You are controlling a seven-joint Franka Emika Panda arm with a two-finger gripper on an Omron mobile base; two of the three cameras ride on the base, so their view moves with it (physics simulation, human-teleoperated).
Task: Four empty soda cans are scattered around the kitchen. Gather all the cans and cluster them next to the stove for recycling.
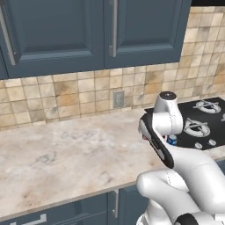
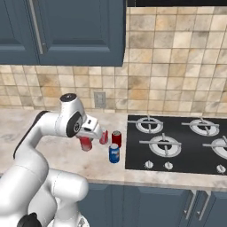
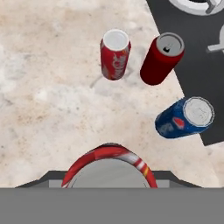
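Observation:
My gripper is shut on a red can with a white-striped rim, left of the stove. In the hand view this held can sits at the bottom edge between the fingers. Whether it touches the counter I cannot tell. Three other cans stand upright on the counter just ahead, by the stove's left edge. They are a red-and-white can, a dark red can and a blue can. From the right base view they appear as red, red and blue.
The beige stone counter stretches left from the stove below dark blue wall cabinets. An outlet sits on the tiled backsplash. My own arm covers most of the cans in the left base view, where the blue can peeks out.

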